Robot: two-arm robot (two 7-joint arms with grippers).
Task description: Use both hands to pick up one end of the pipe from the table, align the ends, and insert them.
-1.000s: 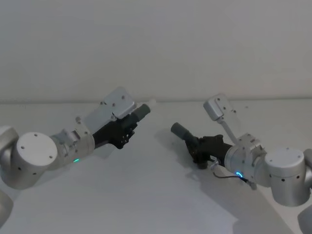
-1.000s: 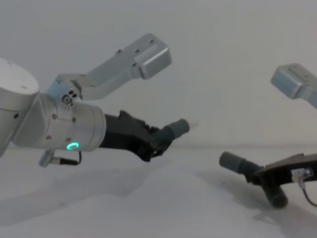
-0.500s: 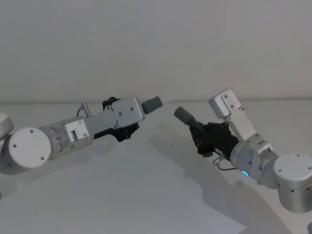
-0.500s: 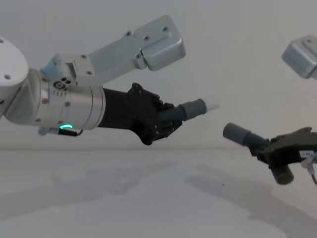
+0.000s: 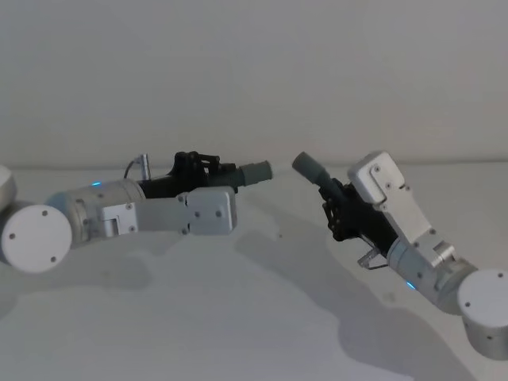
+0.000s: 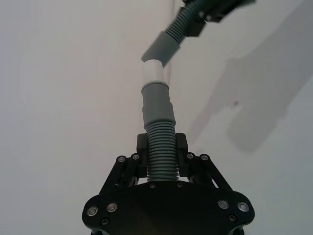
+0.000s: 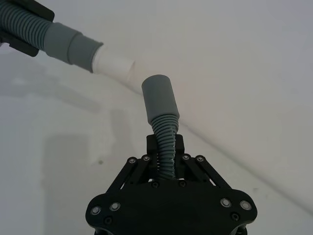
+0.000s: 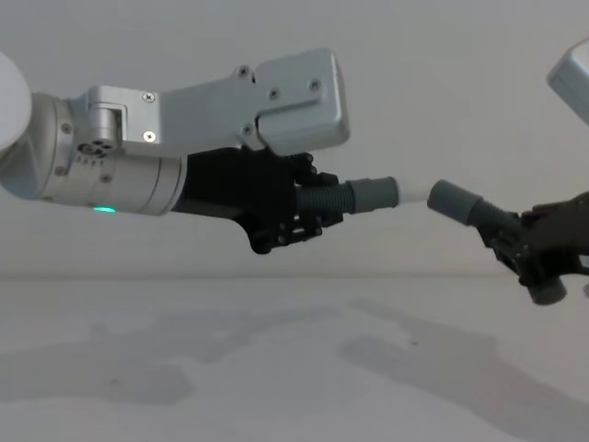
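since half a second ago both arms have come up, the left a little inward and the right slightly outward, and the gap between the two hose ends has nearly closed. the left hose piece [image 8: 368, 195], which then tilted upward, now lies close to level. the right hose piece [image 8: 456, 203] has risen with its arm and sits higher above the table [image 8: 276, 368].

the left gripper [image 8: 317, 207] is closed around the ribbed body of its piece, fingers [image 6: 183, 147] pressed to both sides, with the smooth cuff [image 6: 157, 105] and a white tip [image 6: 152, 73] sticking out past them. that piece's long axis runs across the room and points toward the robot's right.

the right gripper [image 8: 534, 244] is clamped on the ribbed part of the other piece in the same way, as the right wrist view shows [image 7: 165, 152]. its piece slants, with the cuff [image 7: 160, 95] up and aimed toward the robot's left and the other end [image 8: 548, 293] hanging lower, past the fingers.

so the two axes meet at an angle, not in one line. from the chest the white tip [image 8: 414, 192] seems to reach the mouth of the right cuff, while the right wrist view shows the tip [image 7: 110, 62] off to one side of it with a gap. i cannot tell whether they touch, and nothing is inserted yet.

from the head, both pieces [image 5: 252, 171] [image 5: 311, 169] hang in the air well above the table [image 5: 238, 317], held by the left gripper [image 5: 202, 169] and the right gripper [image 5: 341, 210].
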